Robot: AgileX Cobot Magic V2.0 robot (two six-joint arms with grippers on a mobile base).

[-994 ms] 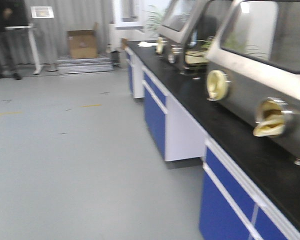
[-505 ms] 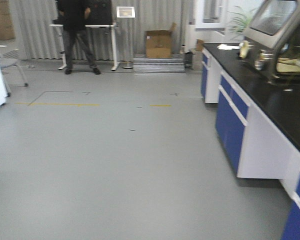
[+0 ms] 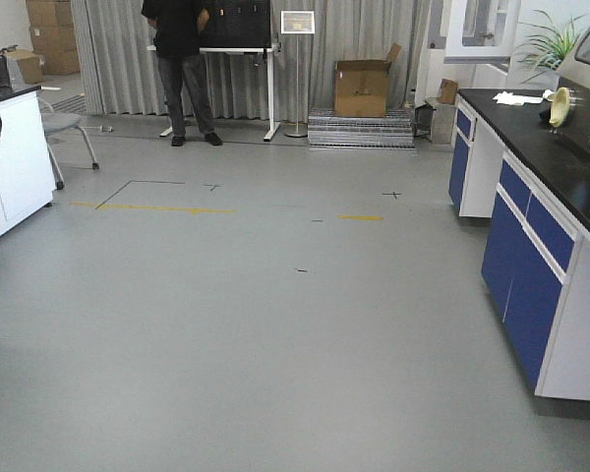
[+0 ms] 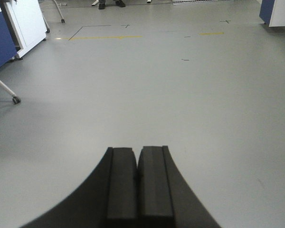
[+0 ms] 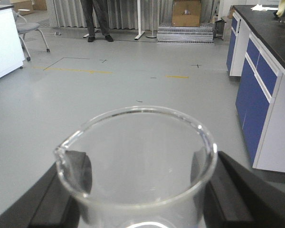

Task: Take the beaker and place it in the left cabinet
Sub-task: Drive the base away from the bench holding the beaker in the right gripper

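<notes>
Swung left since half a second ago: bench (image 3: 519, 265) now hugs the right edge, and person (image 3: 185, 59) sits further right in frame. Right gripper (image 5: 138, 185) clamps the beaker (image 5: 133, 152), which is upright with its spout to the left, above grey floor (image 3: 275, 344). Left gripper (image 4: 137, 185) has its pads pressed together with nothing between. Box (image 3: 362, 87) stands by the far curtain (image 3: 118, 49).

The clear beaker (image 5: 135, 156) stands upright, seemingly empty, in the right pincer (image 5: 137, 204).

The beaker (image 5: 137, 159) sits between the right fingers (image 5: 242, 194); the bench (image 5: 275, 33) runs along the right, with a cardboard box (image 5: 186, 13) and a person (image 5: 97, 19) at the back.
</notes>
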